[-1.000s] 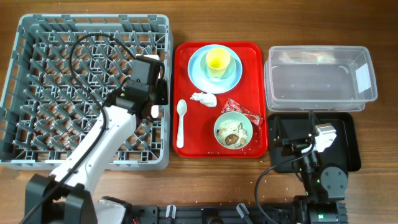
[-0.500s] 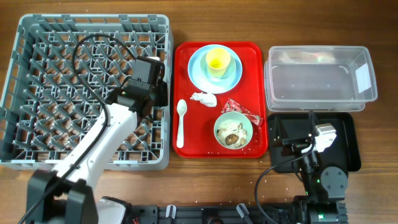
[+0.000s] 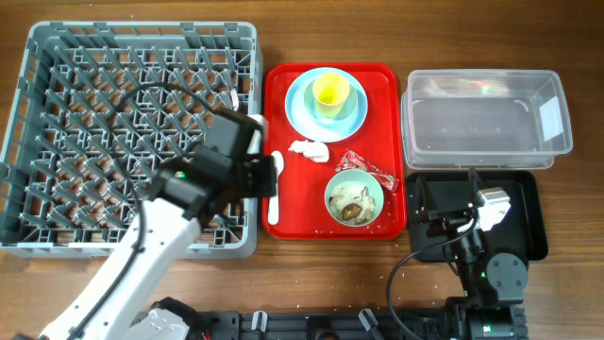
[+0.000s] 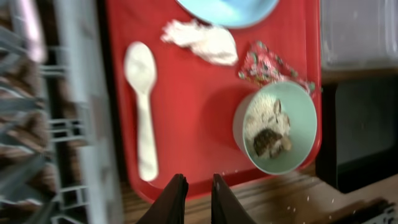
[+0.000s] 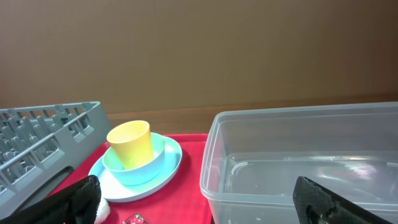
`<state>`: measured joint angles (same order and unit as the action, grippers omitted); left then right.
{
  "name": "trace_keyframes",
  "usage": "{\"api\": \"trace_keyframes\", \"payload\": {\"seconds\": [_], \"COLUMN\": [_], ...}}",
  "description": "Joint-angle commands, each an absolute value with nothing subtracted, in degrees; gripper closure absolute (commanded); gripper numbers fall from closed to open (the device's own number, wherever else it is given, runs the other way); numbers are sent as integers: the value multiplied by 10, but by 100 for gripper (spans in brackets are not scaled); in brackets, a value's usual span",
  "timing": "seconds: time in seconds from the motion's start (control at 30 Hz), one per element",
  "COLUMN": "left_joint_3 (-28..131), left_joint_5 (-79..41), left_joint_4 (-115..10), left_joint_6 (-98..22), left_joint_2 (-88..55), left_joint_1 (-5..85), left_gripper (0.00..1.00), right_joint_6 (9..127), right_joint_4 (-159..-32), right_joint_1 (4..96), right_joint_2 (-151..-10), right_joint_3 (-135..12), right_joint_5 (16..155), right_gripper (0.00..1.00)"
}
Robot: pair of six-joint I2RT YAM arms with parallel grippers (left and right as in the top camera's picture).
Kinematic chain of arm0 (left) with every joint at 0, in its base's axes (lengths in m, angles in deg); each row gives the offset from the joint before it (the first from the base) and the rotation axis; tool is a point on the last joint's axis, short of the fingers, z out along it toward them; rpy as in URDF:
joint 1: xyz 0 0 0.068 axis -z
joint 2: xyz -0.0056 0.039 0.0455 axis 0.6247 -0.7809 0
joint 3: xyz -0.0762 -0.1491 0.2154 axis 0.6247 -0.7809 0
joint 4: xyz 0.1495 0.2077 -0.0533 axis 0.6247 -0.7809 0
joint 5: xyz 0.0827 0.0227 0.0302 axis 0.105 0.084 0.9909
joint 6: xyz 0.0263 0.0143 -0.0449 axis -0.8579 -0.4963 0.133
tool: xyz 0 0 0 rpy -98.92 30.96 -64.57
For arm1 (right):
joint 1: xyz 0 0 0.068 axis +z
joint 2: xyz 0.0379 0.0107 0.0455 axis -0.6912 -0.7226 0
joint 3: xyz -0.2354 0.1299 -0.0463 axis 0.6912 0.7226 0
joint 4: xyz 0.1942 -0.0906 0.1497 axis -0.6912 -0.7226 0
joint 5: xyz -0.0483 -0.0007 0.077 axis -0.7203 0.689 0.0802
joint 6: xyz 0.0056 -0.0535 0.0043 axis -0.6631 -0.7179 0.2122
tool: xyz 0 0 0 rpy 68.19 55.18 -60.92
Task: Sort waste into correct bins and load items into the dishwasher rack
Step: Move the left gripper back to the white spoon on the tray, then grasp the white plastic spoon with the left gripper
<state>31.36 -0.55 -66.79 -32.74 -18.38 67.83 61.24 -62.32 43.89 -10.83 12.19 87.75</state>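
On the red tray (image 3: 283, 104) a yellow cup (image 3: 330, 92) stands in a blue bowl (image 3: 353, 106) on a blue plate (image 3: 296, 111). The white tissue (image 3: 309, 149), red wrapper (image 3: 365, 166), white spoon (image 3: 275, 195) and green bowl (image 3: 332, 194) with rice scraps (image 3: 355, 204) lie in front of them. My left gripper (image 3: 261, 176) hangs over the grey rack's (image 3: 57, 241) right edge, next to the spoon (image 4: 143, 112). Its fingers (image 4: 195, 200) are slightly open and hold nothing. My right gripper (image 5: 193, 202) is open, resting over the black tray (image 3: 528, 227).
The clear tub (image 3: 486, 123) stands behind the black tray, right of the red tray. A small white piece (image 3: 232, 98) lies in the rack near its right wall; I cannot tell whether it is the fork. Bare wood runs along the table's front.
My left gripper has moved from over the rack's right part toward the front and right, to the rack's edge beside the spoon. The right arm has not moved.
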Motion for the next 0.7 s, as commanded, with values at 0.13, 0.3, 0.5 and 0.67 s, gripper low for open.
{"api": "trace_keyframes", "payload": {"seconds": [0.13, 0.3, 0.5, 0.67], "left_joint_3": [312, 312, 312, 312], "left_joint_5": [196, 250, 317, 337], "left_joint_4": [-647, -614, -608, -591], "left_joint_6": [-132, -117, -117, -117], "left_joint_2": [-318, -411, -460, -463], "left_joint_1": [817, 843, 841, 841], "left_gripper": [83, 79, 75, 78], "right_joint_6": [615, 615, 615, 615], "right_joint_4": [-620, -620, -620, -620], "right_joint_1": [437, 437, 437, 437], "right_joint_2": [-104, -104, -104, -104], "right_joint_3": [123, 123, 123, 123], "right_joint_5": [872, 872, 872, 872], "right_gripper": [0, 0, 0, 0]}}
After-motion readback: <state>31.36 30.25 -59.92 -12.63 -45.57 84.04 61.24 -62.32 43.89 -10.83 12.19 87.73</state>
